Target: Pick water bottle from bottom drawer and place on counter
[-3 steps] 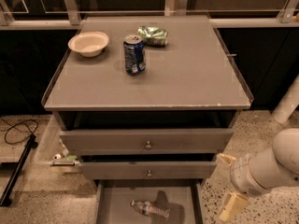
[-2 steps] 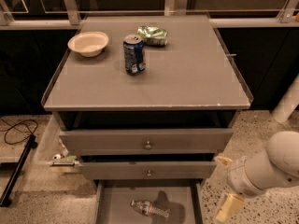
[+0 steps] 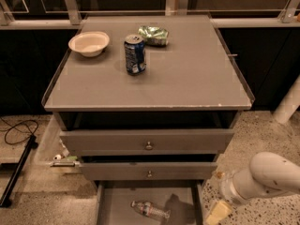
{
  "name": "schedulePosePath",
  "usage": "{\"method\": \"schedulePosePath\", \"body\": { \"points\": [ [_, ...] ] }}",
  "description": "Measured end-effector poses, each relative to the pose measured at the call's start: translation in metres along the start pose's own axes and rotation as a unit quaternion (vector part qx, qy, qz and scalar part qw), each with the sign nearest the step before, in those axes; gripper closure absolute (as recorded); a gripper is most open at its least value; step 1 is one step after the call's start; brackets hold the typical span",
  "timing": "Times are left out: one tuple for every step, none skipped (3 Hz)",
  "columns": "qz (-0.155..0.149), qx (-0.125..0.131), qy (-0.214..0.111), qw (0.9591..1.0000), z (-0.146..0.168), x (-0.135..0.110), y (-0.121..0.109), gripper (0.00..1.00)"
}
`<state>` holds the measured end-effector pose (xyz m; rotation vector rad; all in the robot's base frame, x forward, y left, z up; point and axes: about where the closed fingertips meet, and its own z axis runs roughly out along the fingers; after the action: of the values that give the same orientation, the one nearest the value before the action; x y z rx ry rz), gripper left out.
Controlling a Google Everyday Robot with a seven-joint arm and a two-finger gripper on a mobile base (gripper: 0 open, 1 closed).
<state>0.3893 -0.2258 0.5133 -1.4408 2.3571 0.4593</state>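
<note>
The water bottle (image 3: pixel 150 210) lies on its side on the floor of the open bottom drawer (image 3: pixel 117 204), near the middle. My gripper (image 3: pixel 217 213) hangs at the end of the white arm (image 3: pixel 267 177), low on the right. It is just outside the drawer's right wall and to the right of the bottle, apart from it. The counter (image 3: pixel 187 78) is the grey top of the cabinet above.
On the counter stand a blue soda can (image 3: pixel 135 54), a white bowl (image 3: pixel 89 42) at the back left and a crumpled green bag (image 3: pixel 153 34) at the back. The two upper drawers (image 3: pixel 149 146) are slightly pulled out. A black cable (image 3: pixel 18 130) lies on the floor at left.
My gripper and arm have shifted slightly left and down, closer to the bottom drawer's right wall. The bottle has not moved.
</note>
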Motion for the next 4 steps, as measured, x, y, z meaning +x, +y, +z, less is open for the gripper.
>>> {"method": "schedulePosePath", "body": {
  "points": [
    [0.023, -0.007, -0.007, 0.9997, 0.040, 0.023, -0.005, 0.00],
    [0.031, -0.007, -0.016, 0.9994, 0.073, 0.041, -0.008, 0.00],
    [0.012, -0.004, -0.037, 0.9992, 0.101, 0.045, -0.014, 0.00],
    [-0.055, -0.009, -0.075, 0.9956, 0.108, 0.029, -0.020, 0.00]
  ]
}}
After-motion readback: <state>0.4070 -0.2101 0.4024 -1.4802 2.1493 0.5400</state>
